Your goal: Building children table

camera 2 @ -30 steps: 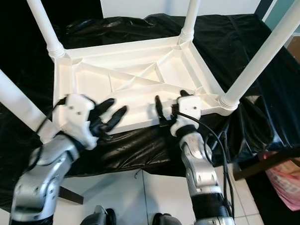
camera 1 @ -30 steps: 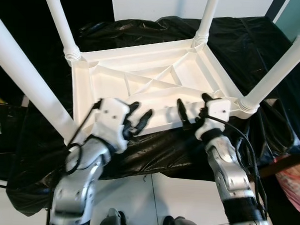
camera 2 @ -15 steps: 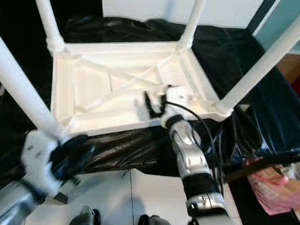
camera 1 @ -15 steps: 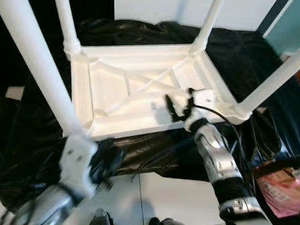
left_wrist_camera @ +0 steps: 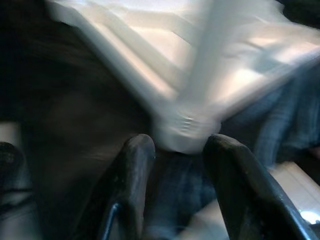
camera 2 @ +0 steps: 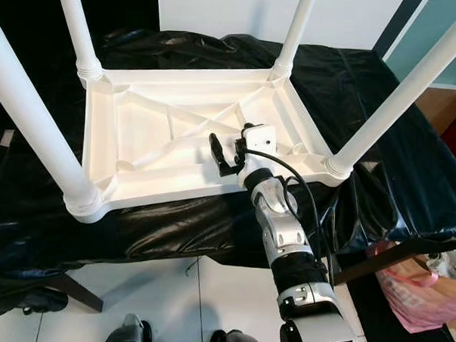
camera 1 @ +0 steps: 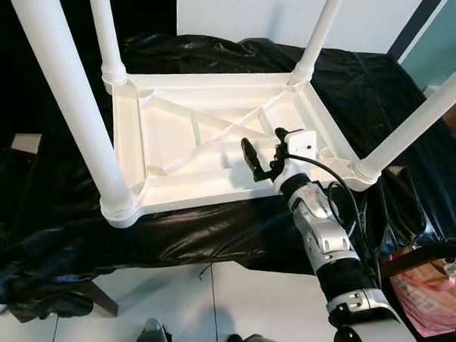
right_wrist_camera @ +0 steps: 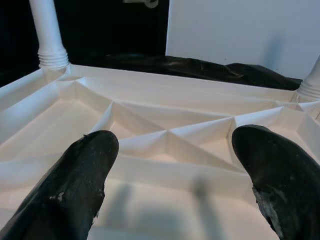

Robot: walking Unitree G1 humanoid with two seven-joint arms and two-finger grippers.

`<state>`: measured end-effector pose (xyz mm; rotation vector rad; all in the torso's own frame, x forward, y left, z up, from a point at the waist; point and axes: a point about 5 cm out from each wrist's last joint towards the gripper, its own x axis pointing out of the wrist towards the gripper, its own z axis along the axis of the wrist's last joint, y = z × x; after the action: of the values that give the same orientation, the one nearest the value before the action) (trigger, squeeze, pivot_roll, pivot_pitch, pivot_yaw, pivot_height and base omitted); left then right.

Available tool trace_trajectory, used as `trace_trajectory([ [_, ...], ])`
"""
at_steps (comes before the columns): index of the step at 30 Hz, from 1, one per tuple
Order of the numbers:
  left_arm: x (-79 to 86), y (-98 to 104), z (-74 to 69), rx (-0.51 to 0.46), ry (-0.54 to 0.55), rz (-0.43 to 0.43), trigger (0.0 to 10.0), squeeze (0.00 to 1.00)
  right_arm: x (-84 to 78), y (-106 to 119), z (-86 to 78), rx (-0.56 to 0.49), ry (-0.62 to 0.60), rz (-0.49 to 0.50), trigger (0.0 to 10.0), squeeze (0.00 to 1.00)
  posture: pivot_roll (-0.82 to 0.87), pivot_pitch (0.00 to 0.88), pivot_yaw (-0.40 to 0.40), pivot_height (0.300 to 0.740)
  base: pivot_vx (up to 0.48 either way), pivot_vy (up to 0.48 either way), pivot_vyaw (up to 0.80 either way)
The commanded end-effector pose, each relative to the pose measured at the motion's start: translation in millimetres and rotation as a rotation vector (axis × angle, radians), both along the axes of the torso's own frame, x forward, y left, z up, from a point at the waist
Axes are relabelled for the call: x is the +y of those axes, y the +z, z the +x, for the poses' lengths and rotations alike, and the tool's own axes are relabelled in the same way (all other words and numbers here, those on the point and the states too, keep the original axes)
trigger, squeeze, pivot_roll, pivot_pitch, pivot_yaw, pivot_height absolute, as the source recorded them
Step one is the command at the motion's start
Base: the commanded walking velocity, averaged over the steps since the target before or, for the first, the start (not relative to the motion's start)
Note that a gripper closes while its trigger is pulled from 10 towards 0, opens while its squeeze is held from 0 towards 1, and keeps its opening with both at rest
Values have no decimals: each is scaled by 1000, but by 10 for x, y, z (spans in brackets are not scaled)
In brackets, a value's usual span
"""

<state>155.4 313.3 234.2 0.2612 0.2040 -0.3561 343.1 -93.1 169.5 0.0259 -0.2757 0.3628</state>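
The right gripper is hovering with its two black fingers spread wide over the near edge of the upturned white plastic children's table, holding nothing. In the right wrist view those fingers are framing the table's ribbed underside. The table is lying top-down on a crinkled black plastic sheet that is covering the surface beneath, with four white round legs pointing up from its corners. The near-left leg is standing tall close to the head camera, hiding part of the sheet. In the blurred left wrist view the left gripper is moving parted and empty just below a table corner. A pink plastic bag is lying on the white tiled floor to the right.
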Motion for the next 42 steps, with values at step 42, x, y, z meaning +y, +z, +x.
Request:
trace_trajectory([
  [42,-1030,105,2042,-375,-70,-186,10000,0,-888,-648,-741,262,-746,21,10000,0,9,121,32,740,0,0,0],
])
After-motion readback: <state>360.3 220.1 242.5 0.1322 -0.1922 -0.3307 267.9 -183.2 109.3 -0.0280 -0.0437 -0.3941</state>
